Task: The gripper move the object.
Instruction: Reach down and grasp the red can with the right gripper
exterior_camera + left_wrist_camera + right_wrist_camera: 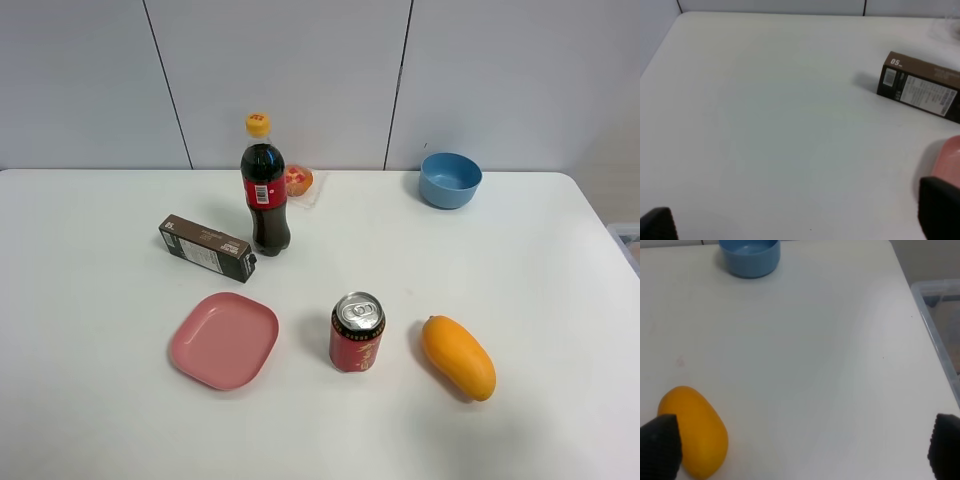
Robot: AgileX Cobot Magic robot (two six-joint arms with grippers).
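Observation:
The red drink can (357,334) with a silver top stands upright near the front middle of the white table (90,400). It shows only in the exterior high view. Neither arm shows in that view. In the left wrist view the left gripper (800,227) has its two black fingertips (939,206) far apart, open and empty above bare table. In the right wrist view the right gripper (802,452) is also open and empty, one fingertip (660,445) next to the orange mango (695,437).
A pink plate (224,339) lies left of the can, the mango (458,356) right of it. A dark cola bottle (264,188), a brown box (206,247) and a wrapped fruit (298,181) stand behind. A blue bowl (450,179) sits at the back right. A clear bin (940,320) lies past the table's right edge.

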